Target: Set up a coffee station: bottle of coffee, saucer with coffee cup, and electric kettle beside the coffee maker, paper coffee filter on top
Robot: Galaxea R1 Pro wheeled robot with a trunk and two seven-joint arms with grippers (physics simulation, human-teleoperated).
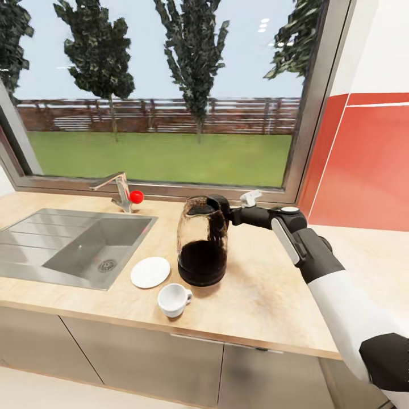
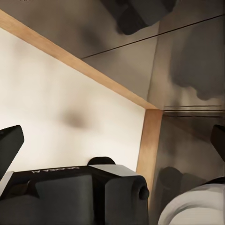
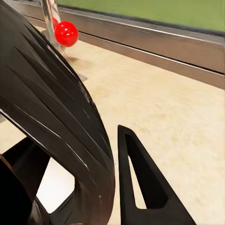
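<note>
Kettle (image 1: 202,241) stands upright on the wood surface (image 1: 272,295) just right of the sink (image 1: 68,244), w/ the right gripper (image 1: 222,209) at its black handle near the top; right fingers (image 3: 145,187) straddle the handle (image 3: 61,122), closed on it. Saucer (image 1: 150,272) lies just left of the kettle base, cup (image 1: 173,299) in front of both, apart from the saucer. Left fingers (image 2: 9,147) spread wide, holding nothing, by cabinet fronts (image 2: 187,70).
</note>
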